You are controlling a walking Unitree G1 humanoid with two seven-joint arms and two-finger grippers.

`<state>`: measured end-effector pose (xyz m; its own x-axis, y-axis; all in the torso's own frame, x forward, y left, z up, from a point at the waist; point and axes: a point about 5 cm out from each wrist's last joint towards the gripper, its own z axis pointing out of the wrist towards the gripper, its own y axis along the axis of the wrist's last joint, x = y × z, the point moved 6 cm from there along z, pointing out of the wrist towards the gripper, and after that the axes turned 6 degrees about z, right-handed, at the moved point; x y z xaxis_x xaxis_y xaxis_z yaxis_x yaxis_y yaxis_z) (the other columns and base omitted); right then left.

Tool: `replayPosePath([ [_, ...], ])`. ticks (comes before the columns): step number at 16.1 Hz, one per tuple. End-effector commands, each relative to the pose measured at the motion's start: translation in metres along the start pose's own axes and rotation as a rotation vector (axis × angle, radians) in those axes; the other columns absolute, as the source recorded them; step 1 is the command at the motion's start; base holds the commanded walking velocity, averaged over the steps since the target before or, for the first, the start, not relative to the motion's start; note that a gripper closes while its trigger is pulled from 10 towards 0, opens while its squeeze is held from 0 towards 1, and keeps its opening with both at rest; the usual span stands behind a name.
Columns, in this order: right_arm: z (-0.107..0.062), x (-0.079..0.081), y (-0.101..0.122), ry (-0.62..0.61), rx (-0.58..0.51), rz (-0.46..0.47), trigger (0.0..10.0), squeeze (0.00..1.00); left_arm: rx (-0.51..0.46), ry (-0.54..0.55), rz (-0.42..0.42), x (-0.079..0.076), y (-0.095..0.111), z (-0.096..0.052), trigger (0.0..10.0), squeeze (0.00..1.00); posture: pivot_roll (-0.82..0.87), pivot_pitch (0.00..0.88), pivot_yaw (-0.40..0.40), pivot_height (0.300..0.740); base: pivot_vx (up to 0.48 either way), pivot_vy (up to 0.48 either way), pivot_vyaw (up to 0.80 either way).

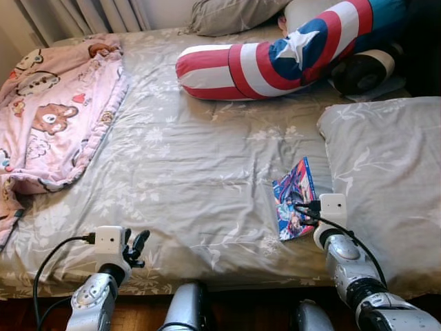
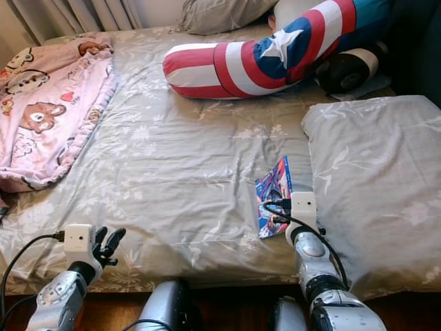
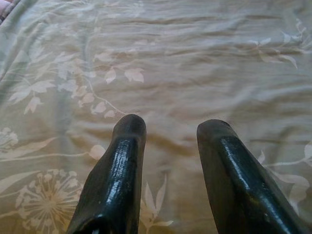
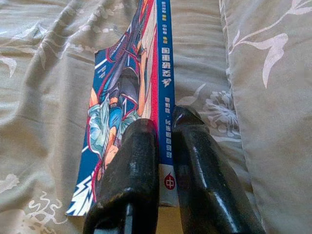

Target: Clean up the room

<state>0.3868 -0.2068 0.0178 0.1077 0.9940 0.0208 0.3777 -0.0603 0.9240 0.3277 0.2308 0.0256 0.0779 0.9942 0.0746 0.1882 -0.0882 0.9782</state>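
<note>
- Nearest to us, our left gripper (image 1: 138,247) hovers low over the front edge of the bed (image 1: 207,158), on its left side. Its two black fingers (image 3: 119,170) stand well apart with nothing between them, only the grey floral sheet under them.
- On the right, our right gripper (image 4: 163,146) has its fingers nearly together, pinched on the near spine edge of a comic book (image 1: 295,198). One finger lies on the colourful cover and the other just beside the blue spine strip.
- The comic book lies on the sheet near the bed's front right, just beside the left edge of a big grey pillow (image 1: 389,179). We see a blue spine with printed characters and a cover in blue, red and white.
- The grey pillow carries the same pale leaf print as the sheet and takes up the right side of the bed.
- Further back on the left, a pink blanket (image 1: 55,110) with bear pictures lies crumpled along the bed's left edge.
- Toward the head of the bed, a long bolster cushion (image 1: 275,58) in red, white and blue stripes with a white star lies crosswise.
- Behind it we see another grey pillow (image 1: 234,14) against the wall, and curtains (image 1: 103,14) hang at the far left.
</note>
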Motion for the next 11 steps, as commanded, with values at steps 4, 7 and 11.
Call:
replayPosePath([
  [4,-0.003,0.004,-0.016,0.005,0.048,-0.001,10.0,0.89,0.035,0.007,0.006,0.004,-0.008,-0.006,10.0,0.0,0.15,0.191,0.107,0.63,0.0,0.0,0.0],
  [7,-0.002,-0.001,-0.012,-0.017,0.038,-0.009,10.0,0.45,0.033,0.005,0.002,0.001,-0.006,-0.004,10.0,0.0,0.15,0.18,0.105,0.63,0.0,0.0,0.0],
  [11,-0.001,-0.021,-0.001,-0.105,0.001,-0.006,10.0,0.0,0.026,0.005,-0.005,-0.001,-0.004,-0.001,10.0,0.0,0.15,0.176,0.103,0.63,0.0,0.0,0.0],
])
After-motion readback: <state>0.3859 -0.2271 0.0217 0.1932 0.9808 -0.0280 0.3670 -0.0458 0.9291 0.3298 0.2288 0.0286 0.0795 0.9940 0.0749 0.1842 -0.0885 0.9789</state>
